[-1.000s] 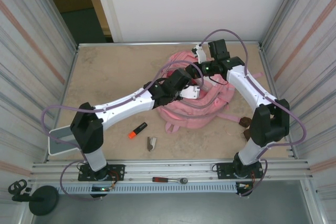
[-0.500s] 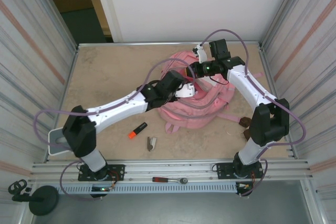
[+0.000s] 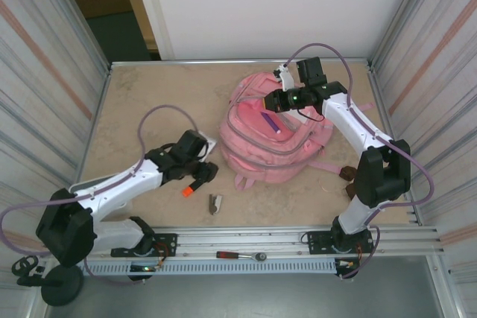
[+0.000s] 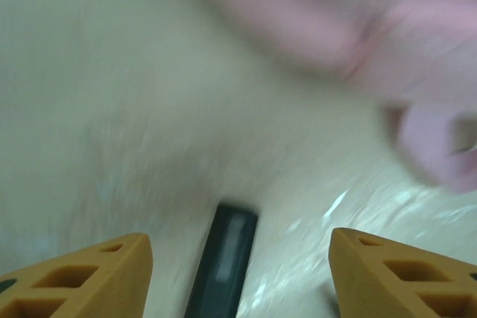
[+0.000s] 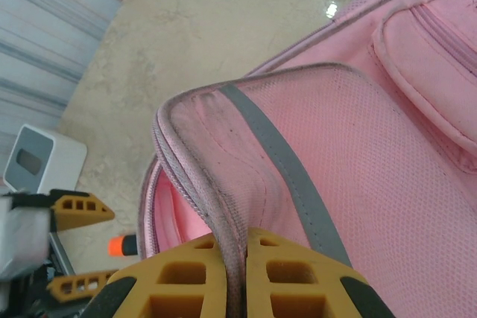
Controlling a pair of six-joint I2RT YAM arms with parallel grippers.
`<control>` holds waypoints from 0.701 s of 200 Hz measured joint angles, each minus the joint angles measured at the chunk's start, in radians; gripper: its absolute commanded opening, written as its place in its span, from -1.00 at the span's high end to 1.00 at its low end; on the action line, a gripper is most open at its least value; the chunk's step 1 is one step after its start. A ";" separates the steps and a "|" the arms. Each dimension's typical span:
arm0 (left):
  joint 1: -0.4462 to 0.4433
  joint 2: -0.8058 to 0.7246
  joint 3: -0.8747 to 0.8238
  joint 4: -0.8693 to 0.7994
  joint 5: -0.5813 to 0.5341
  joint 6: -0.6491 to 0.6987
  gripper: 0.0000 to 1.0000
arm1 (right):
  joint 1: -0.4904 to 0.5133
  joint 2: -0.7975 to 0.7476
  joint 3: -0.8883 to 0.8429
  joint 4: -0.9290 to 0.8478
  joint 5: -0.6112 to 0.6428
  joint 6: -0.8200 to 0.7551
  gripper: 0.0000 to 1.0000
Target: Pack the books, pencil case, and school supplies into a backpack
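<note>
The left claw (image 3: 204, 175) has just backed away from the backpack (image 3: 253, 156) and swung down to the near-left of the tabletop (image 3: 149, 102), its jaws spreading as it came. In the wrist view its fingers (image 4: 89, 273) stand wide apart and grip nothing. The view is badly blurred (the arm is probably moving).

The highlighter (image 3: 188, 190) lies straight beneath this claw. Its dark barrel runs up between the two fingers, touching neither, and its orange end pokes out on the claw's near-left side. I judge it to be the next item to go in: the claw is already lined up over it and need only drop and close. The clip (image 3: 215, 203) sits on the tabletop just to the claw's near-right, apart from the highlighter.

Further right, a purple pen (image 3: 270, 121) now lies inside the backpack's open mouth, where the left claw hovered a moment ago. It was likely just released there, so one more supply is packed.

The right claw (image 3: 277, 99) has not shifted. It is closed tight on the grey-piped rim of the backpack's opening, pinching the fabric between its fingers and holding the mouth up and open. The pen lies just below and beside it.
</note>
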 measured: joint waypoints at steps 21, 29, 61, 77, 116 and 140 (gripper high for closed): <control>0.012 -0.016 -0.036 -0.051 0.025 -0.082 -0.51 | 0.000 0.000 0.000 0.000 0.000 0.000 0.99; 0.009 -0.008 -0.037 -0.054 0.025 -0.106 -0.52 | 0.000 0.000 0.000 0.001 0.000 0.000 0.99; 0.009 0.076 -0.037 -0.054 0.024 -0.158 -0.53 | 0.000 0.000 0.000 0.002 0.000 0.000 0.99; 0.009 0.134 -0.036 -0.055 0.023 -0.172 -0.46 | 0.000 0.000 -0.005 0.005 0.000 0.000 0.99; 0.009 0.222 -0.017 -0.060 0.005 -0.201 -0.08 | 0.000 0.000 -0.011 0.006 -0.003 0.000 0.98; 0.010 0.235 -0.012 -0.067 -0.026 -0.210 0.14 | 0.000 0.000 -0.011 0.006 -0.003 0.000 0.98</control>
